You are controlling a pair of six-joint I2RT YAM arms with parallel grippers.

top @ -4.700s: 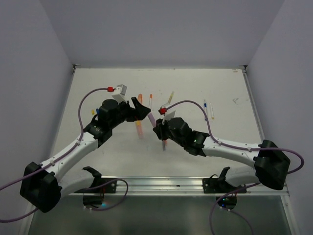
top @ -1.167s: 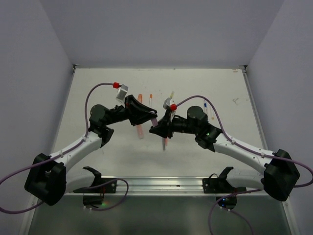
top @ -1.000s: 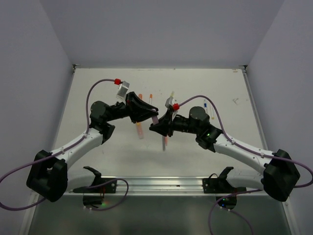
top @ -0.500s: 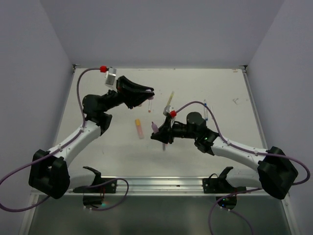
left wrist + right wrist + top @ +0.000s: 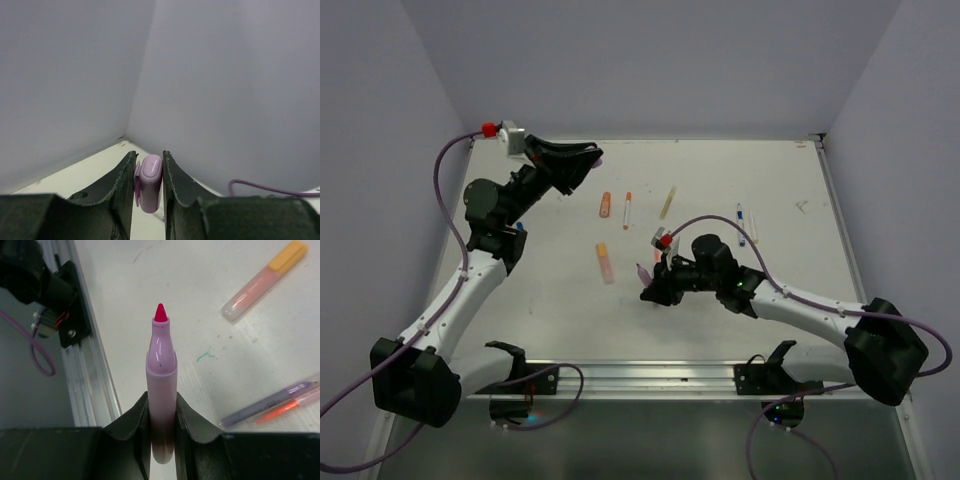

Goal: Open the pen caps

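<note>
Overall white table [image 5: 550,310], lilac-grey walls [image 5: 650,70], pens [image 5: 606,263] scattered.

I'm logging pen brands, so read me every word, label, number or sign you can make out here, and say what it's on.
No text can be read in any view.
Lilac pen in the right gripper: plain barrel, one tiny dark speck, no lettering.
Lilac cap in the left gripper: plain.
Pens lying on the table, such as the highlighter: any print is too small to tell.
</note>
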